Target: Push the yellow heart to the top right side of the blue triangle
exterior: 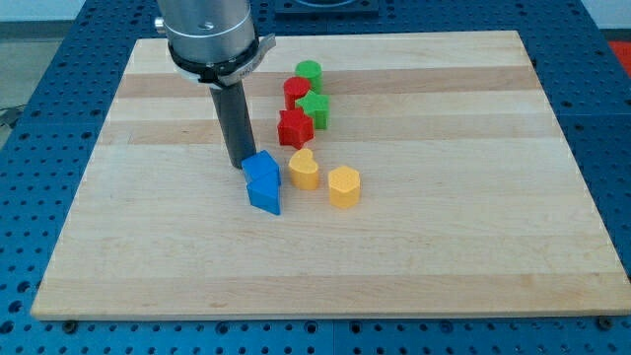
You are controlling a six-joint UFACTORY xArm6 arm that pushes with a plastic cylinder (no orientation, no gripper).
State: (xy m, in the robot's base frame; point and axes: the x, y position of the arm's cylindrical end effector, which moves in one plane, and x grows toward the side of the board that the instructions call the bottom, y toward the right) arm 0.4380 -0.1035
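Observation:
The yellow heart (304, 169) lies on the wooden board (444, 197) just right of two touching blue blocks. The upper blue block (261, 166) is a cube-like shape; the lower one is the blue triangle (264, 194). The heart sits to the upper right of the blue triangle with a small gap between them. My tip (242, 165) stands at the left edge of the upper blue block, touching or nearly touching it, left of the heart.
A yellow hexagon (343, 186) lies right of the heart. A red star (295, 128) sits just above the heart. Above it are a green star (315, 107), a red cylinder (297, 91) and a green cylinder (309, 72).

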